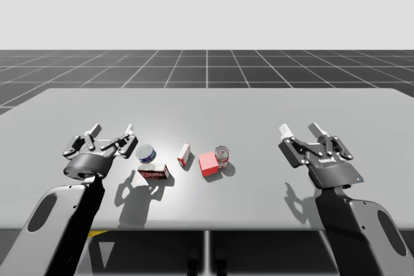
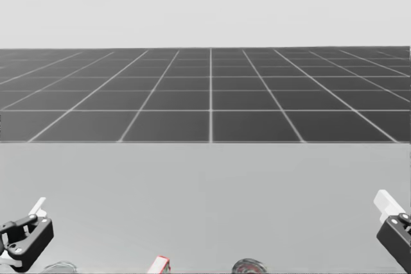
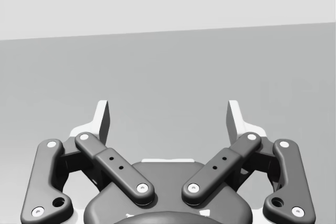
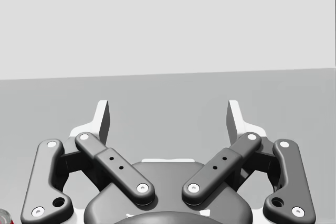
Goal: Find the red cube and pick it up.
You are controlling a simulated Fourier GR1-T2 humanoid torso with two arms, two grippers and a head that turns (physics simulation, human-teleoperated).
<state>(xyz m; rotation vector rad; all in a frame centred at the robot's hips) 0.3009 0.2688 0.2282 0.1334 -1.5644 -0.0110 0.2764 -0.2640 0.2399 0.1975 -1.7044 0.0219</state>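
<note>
Where red cube (image 1: 208, 164) sits, silver can (image 1: 222, 154) beside

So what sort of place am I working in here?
Likely a bare simulator test scene, not a real room: a plain grey table, a dark grid floor under blank sky, and a red cube set out on it.

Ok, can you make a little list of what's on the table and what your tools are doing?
target: red cube, on the table, untouched
next to it: silver can
also there: small red-and-white box, blue round can, dark red flat box
left tool: open, empty, near the blue round can
right tool: open, empty, apart from everything
</note>
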